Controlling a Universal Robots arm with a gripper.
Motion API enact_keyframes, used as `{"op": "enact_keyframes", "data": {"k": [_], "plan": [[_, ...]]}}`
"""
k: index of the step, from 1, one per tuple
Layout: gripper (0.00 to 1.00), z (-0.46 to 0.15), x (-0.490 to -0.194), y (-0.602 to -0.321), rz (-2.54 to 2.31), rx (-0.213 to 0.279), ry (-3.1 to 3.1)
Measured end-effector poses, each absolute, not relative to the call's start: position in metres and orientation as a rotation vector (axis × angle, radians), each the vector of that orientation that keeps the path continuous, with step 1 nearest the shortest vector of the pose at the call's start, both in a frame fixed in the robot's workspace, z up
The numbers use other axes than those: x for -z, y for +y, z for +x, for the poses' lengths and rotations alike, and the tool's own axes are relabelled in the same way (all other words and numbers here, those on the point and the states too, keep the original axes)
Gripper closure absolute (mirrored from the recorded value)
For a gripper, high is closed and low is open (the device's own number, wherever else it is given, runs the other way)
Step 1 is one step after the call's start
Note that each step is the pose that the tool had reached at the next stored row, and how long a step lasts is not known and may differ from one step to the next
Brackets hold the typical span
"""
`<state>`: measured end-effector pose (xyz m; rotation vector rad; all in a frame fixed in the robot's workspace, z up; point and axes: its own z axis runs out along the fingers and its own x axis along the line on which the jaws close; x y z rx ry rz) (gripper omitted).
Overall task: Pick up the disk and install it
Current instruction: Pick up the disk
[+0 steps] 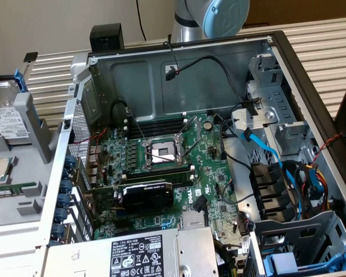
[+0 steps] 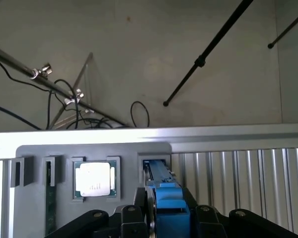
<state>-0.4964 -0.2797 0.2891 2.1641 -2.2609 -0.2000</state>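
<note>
While hovering above the grey tray (image 2: 124, 151), aims the gripper (image 2: 165, 214) straight at the disk (image 2: 161, 188), with the blue carrier (image 2: 170, 203) lined up in the gripper's middle. Cannot tell whether clamped on the disk or merely set around it. Finds the disk on edge in a tray slot, not yet lifted out, next to the chip (image 2: 94, 178) in the neighbouring tray pocket and a green memory stick (image 2: 49, 198) one tray slot further. Puts the open case (image 1: 179, 75) just beside the tray, on the exterior view's right.
</note>
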Motion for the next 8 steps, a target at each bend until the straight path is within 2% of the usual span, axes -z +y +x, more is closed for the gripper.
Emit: {"op": "enact_keyframes", "data": {"k": [8], "plan": [[0.61,-0.4964,-0.2890,-0.2797,2.160,0.207,-2.258]]}}
